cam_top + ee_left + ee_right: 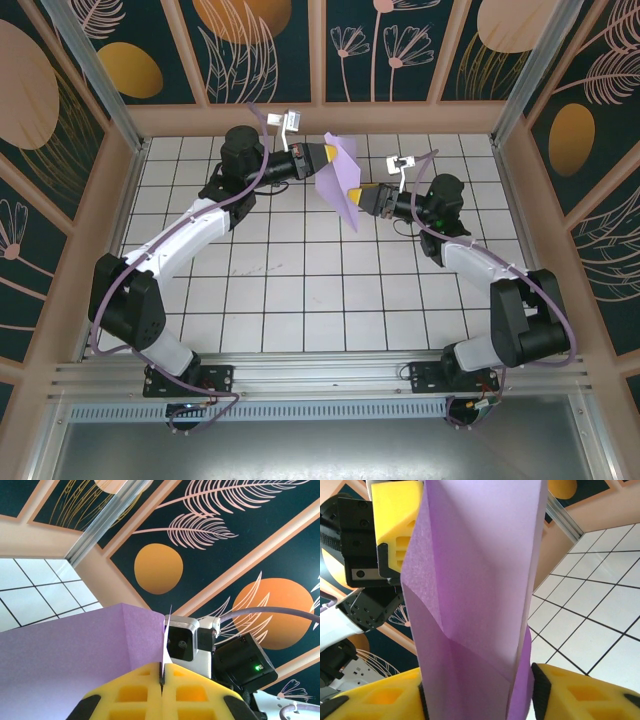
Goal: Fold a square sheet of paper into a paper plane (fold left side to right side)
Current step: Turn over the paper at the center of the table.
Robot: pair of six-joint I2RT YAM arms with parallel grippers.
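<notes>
Where the paper sheet point(338, 172) is: up off the table point(300, 300), in the air over the far middle of the white grid, between the tips of the two arms.
Paper shape: lavender, creased and no longer flat. The far end fans out wide, and the near end tapers to a point.
Left fingers point(325, 155): pressed together, pinching the sheet's far-left edge.
Left wrist view: a thin paper edge sits in the seam between the yellow fingers point(130, 692). The sheet point(75, 650) spreads out to the left of the seam.
Right fingers point(357, 196): on the near-right part of the sheet, well below the left pinch.
Right wrist view: yellow fingers point(580, 690) spread apart, one on each side, with the folded sheet point(480, 580) standing in the gap.
Right contact: the folds reach both pads, but I can't tell whether they press in.
Arms: left arm comes in from the left and right arm from the right, tips facing across the sheet and not touching.
</notes>
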